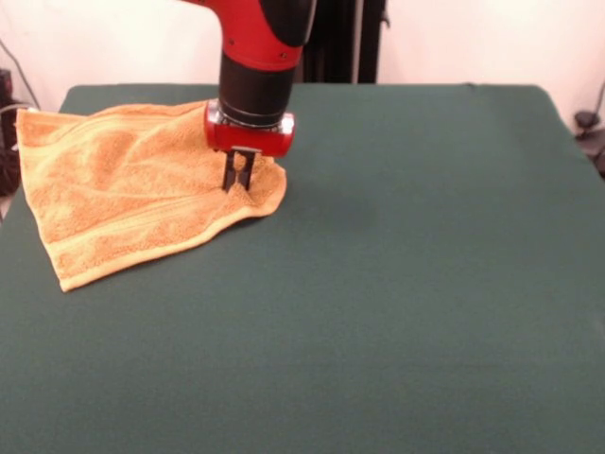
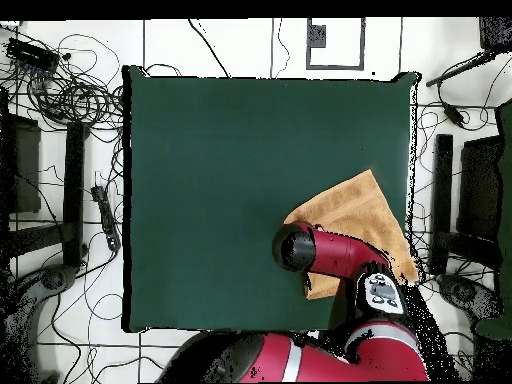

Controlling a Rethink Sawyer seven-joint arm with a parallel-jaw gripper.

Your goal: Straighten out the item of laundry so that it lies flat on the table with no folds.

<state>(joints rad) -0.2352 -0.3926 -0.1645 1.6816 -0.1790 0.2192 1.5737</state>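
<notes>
The item of laundry, a golden-orange terry towel, lies at the left of the table, rumpled, with its far edge folded and a woven band along its near edge. My gripper stands upright at the towel's right corner. Its dark fingers are close together and pinch a small ridge of cloth. In the overhead view the towel lies slantwise near the right edge of the table. The arm's wrist covers the towel's left corner and hides the fingers.
The towel's left corner reaches the table's edge. Cables and dark stands lie on the floor around the table. The arm's red link crosses the towel's lower part in the overhead view.
</notes>
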